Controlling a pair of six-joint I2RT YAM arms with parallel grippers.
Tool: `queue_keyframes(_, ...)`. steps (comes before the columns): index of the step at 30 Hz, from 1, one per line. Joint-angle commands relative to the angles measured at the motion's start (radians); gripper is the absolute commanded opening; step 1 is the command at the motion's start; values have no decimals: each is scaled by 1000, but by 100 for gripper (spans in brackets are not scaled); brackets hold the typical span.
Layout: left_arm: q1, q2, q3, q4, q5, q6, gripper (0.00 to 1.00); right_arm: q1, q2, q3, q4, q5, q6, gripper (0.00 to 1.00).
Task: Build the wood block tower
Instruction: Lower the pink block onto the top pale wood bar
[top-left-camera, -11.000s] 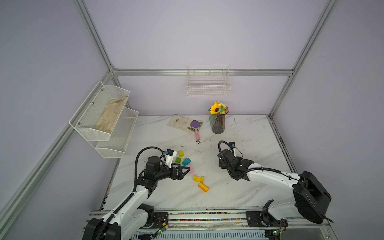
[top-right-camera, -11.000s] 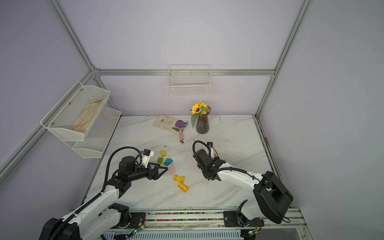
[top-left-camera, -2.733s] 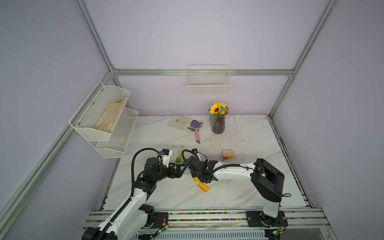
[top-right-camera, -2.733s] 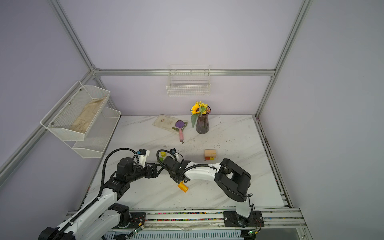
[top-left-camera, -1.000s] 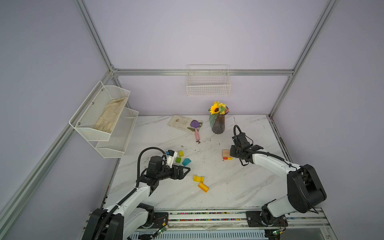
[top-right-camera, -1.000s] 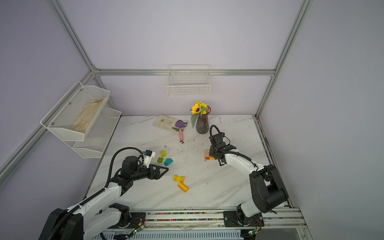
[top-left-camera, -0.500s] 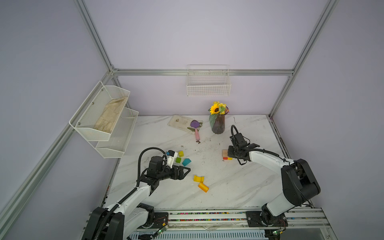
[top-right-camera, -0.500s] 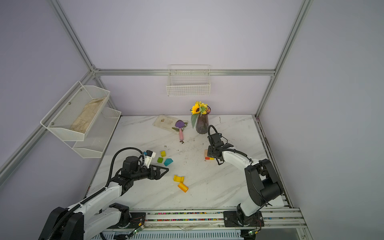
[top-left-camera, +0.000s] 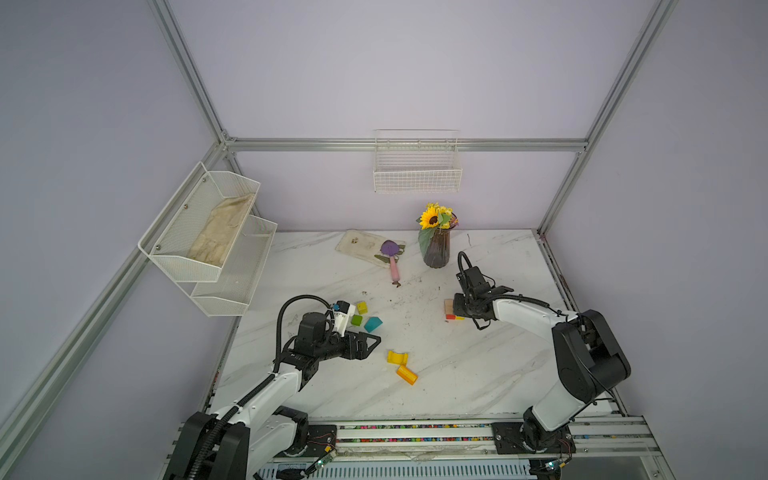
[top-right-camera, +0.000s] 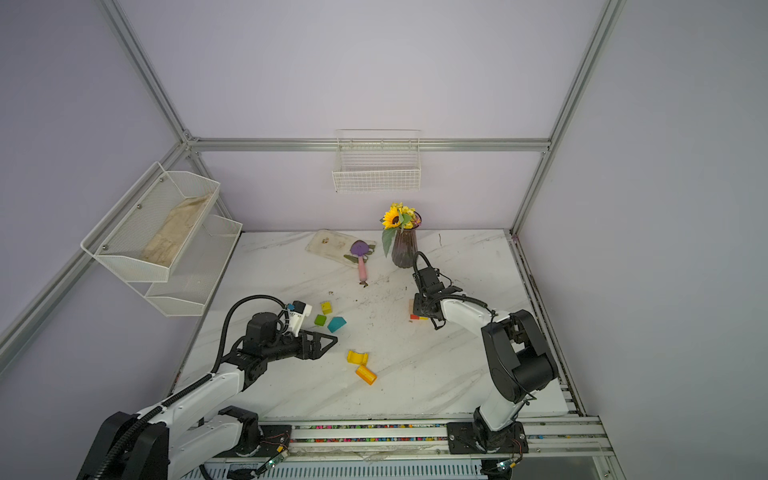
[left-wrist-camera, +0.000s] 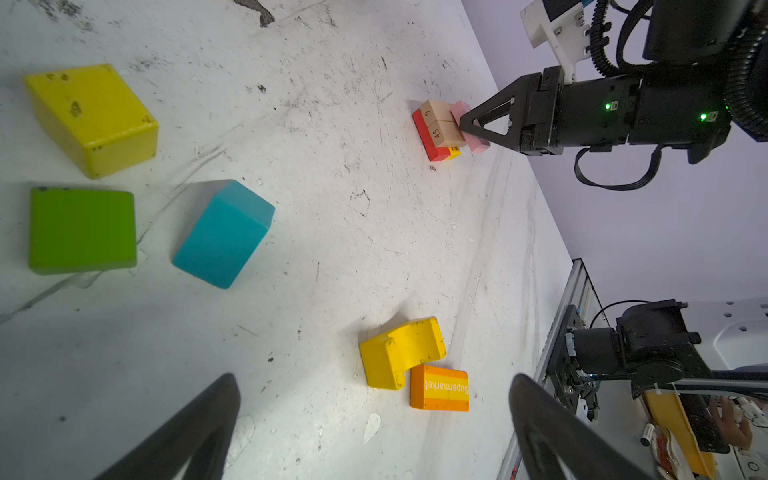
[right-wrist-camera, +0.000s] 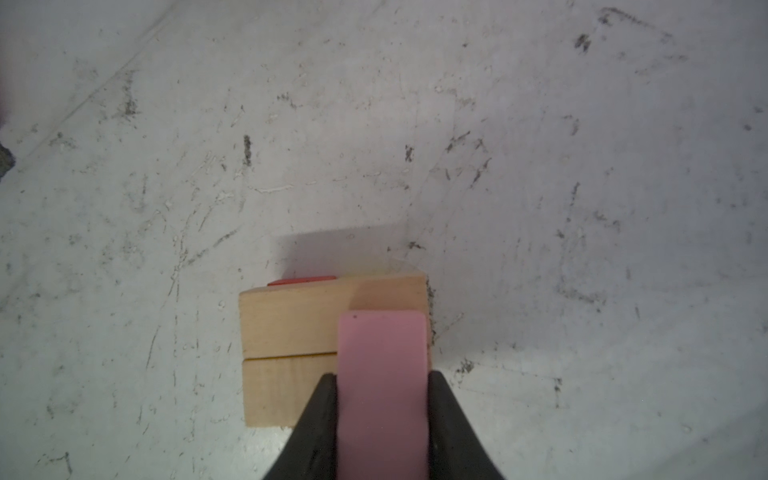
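Right wrist view: my right gripper (right-wrist-camera: 382, 376) is clamped on the pink block (right-wrist-camera: 382, 345) above one end of the two tan bars (right-wrist-camera: 291, 328) of the tower (top-left-camera: 450, 311), right of centre; I should centre it, lower it flat, then release; my left gripper (top-left-camera: 374, 341) hovers with jaws apart.

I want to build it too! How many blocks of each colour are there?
Yellow blocks: 3
Tan blocks: 2
Green block: 1
Teal block: 1
Orange block: 1
Red block: 1
Pink block: 1
Total: 10
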Motion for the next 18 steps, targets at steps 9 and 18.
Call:
queue_keyframes(9,-8,14,26,28,5,31,100,5,18,46,-9,1,-19,21)
queue_keyframes(18,-8,14,26,29,3,31,100,8,31,50,-8,3,-26,31)
